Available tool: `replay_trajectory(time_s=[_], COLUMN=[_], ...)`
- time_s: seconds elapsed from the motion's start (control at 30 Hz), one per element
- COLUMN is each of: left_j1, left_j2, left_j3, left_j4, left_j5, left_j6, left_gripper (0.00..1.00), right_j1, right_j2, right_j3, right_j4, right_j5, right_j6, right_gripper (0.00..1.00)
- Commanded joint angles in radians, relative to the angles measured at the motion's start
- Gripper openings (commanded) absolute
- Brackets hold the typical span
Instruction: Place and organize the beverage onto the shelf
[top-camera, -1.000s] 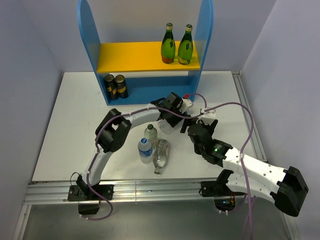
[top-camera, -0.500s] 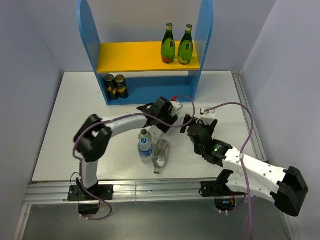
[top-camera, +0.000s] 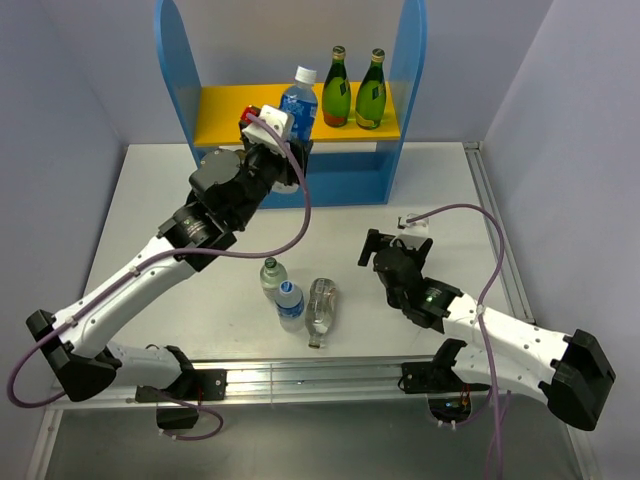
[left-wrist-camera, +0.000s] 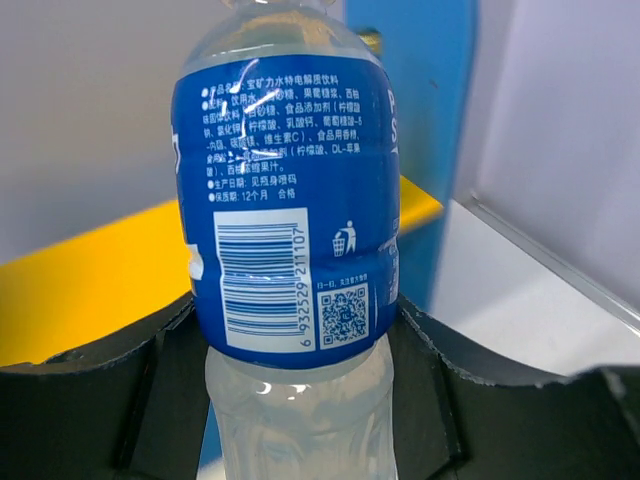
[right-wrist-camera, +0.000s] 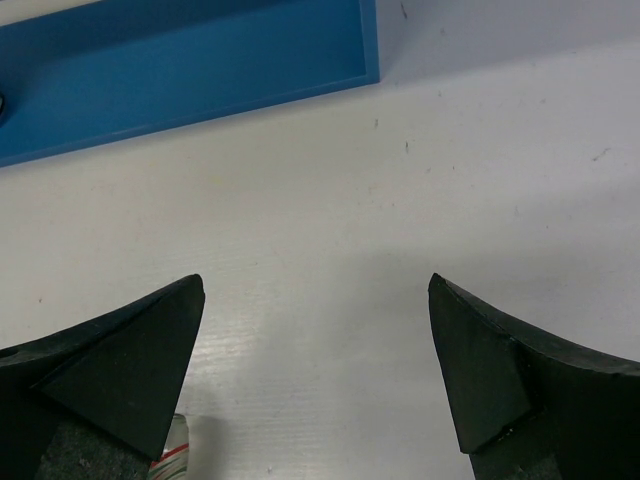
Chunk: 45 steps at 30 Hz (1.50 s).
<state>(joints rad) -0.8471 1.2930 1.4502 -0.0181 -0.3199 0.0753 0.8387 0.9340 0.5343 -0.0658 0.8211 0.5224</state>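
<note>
Nearest the arm bases, a clear bottle (top-camera: 322, 308) is lying on its side on the table (top-camera: 150, 220), its neck pointing toward the near edge. A blue-labelled bottle (top-camera: 290, 303) with a blue cap is standing just beside it on the left. A short clear bottle (top-camera: 271, 274) is standing just behind that one. To the right of these, the right gripper (right-wrist-camera: 315, 300) is hovering low over bare tabletop with its jaws spread wide and nothing between them. Farther back, the left gripper (left-wrist-camera: 297, 345) is clamping the lower body of a second blue-labelled bottle (left-wrist-camera: 290, 200), holding it upright at the shelf (top-camera: 172, 80), level with the yellow upper board (top-camera: 235, 105); whether its base is touching the board is not showing. Two green bottles (top-camera: 337, 88) are standing side by side at the right end of that board.
</note>
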Motion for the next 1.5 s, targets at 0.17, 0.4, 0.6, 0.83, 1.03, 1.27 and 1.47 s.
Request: replay_trajectory(time_s=[0.17,0.4,0.6,0.83,1.03,1.27,1.47], left_j1=[0.117,0.278,0.333,0.388,0.407,0.425,0.436], left_j2=[0.116,0.221,0.331,0.468,0.615,0.707,0.675], left_j3=[0.001,-0.057,-0.097,-0.059,-0.033,-0.022,-0.086], left_j4=[0.551,0.99,1.381,1.52,1.67,1.692,1.566], left_j5=[-0.166,-0.166,-0.208,-0.182,-0.162,-0.186,-0.177], left_j6=[0.15,0.144,0.179,0.173,0.268,0.264,0.201], left_gripper=[0.0,0.0,0.0,0.0,0.0,0.0,0.14], right_j1=[-0.006,-0.006,-0.006,-0.006,-0.012,-0.02,-0.026], right_j2=[0.015,0.031,0.064,0.091,0.085,0.086,0.08], right_j3=[0.01,0.007,0.016,0.027,0.021,0.024,0.023], right_j4=[0.037,0.047,0.06,0.063,0.063,0.063,0.063], right_j5=[0.012,0.001,-0.017,-0.031,-0.05,-0.057,-0.063], right_j6=[0.014,0.016,0.01,0.011,0.011,0.011,0.014], right_gripper=[1.0,1.0,1.0,1.0,1.0,1.0,1.0])
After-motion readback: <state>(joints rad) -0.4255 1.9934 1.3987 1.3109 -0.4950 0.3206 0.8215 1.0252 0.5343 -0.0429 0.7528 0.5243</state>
